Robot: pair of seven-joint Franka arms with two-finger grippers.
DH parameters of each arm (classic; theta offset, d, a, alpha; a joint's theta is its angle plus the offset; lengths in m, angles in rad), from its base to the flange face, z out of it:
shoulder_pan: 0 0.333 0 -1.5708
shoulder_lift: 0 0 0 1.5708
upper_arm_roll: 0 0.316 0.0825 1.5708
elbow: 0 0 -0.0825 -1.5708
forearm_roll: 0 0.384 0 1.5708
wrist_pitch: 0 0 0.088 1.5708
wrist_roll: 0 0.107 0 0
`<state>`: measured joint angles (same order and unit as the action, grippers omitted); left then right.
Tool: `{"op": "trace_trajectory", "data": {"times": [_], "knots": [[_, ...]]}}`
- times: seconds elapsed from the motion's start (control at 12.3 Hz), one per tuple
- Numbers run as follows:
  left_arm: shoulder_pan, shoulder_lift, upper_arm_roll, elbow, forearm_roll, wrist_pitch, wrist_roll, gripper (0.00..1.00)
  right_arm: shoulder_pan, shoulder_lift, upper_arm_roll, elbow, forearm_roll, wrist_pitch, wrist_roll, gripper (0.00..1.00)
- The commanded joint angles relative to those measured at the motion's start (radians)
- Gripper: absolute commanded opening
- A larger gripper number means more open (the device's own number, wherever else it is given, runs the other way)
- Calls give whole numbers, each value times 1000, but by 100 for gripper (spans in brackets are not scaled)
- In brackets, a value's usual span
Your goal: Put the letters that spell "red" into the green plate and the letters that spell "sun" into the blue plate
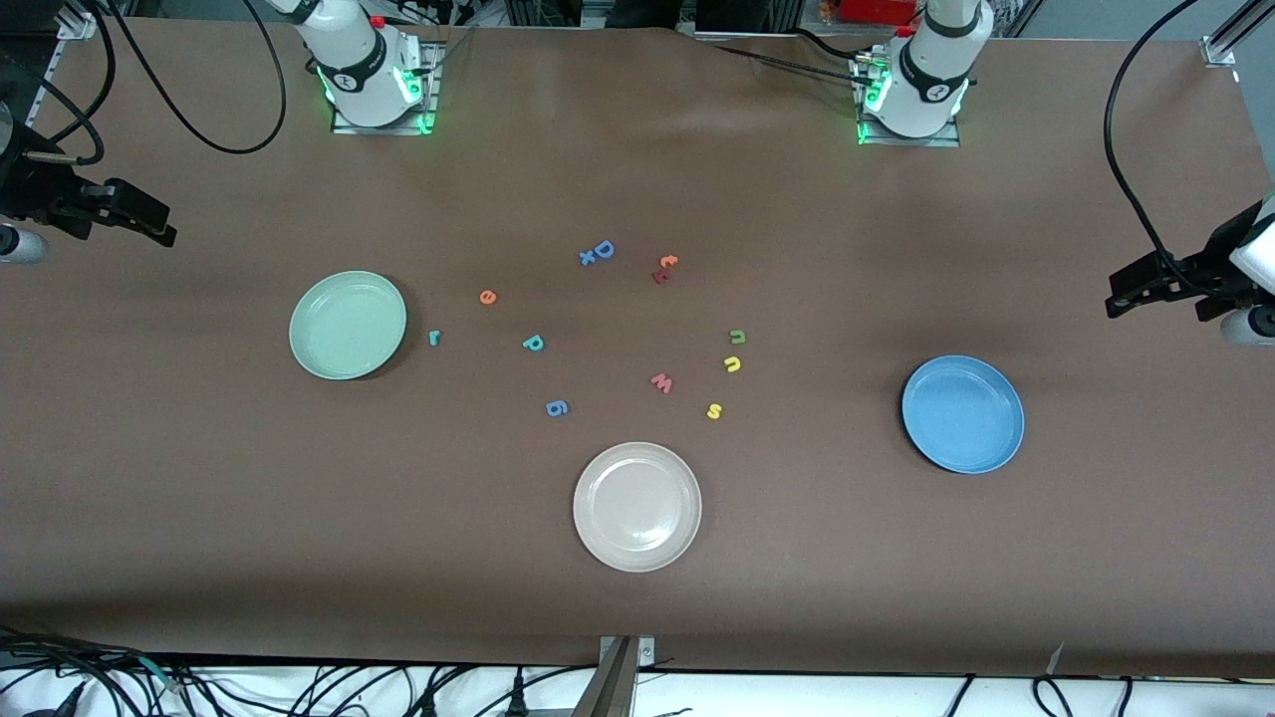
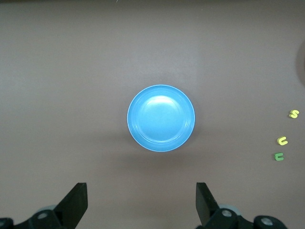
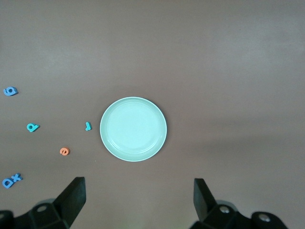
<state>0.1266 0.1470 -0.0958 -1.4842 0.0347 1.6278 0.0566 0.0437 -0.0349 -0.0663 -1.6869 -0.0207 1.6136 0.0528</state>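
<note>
The green plate (image 1: 348,325) (image 3: 133,129) lies toward the right arm's end, with a teal "r" (image 1: 434,338) (image 3: 87,126), an orange "e" (image 1: 487,297) (image 3: 64,151) and a teal "d" (image 1: 533,343) (image 3: 32,127) beside it. Toward the left arm's end lies the blue plate (image 1: 962,414) (image 2: 161,118). A yellow "s" (image 1: 714,410) (image 2: 294,114), a yellow "u" (image 1: 732,364) (image 2: 282,140) and a green "n" (image 1: 737,337) (image 2: 279,156) sit mid-table. My right gripper (image 1: 159,225) (image 3: 139,200) hangs open and empty, high over its table end. My left gripper (image 1: 1118,297) (image 2: 142,202) does likewise.
A beige-white plate (image 1: 637,506) sits nearest the front camera. Other letters lie mid-table: a red "w" (image 1: 661,382), a blue "6" (image 1: 557,407) (image 3: 9,90), a blue "D" with an "x" (image 1: 598,252) (image 3: 11,180), and an orange-and-red pair (image 1: 664,269).
</note>
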Motion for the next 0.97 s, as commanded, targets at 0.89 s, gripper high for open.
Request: {"op": "trace_trajectory", "data": {"times": [0.89], "knots": [[10, -6, -9, 18, -44, -16, -3, 100, -2, 6, -1, 23, 2, -17, -16, 100]]}}
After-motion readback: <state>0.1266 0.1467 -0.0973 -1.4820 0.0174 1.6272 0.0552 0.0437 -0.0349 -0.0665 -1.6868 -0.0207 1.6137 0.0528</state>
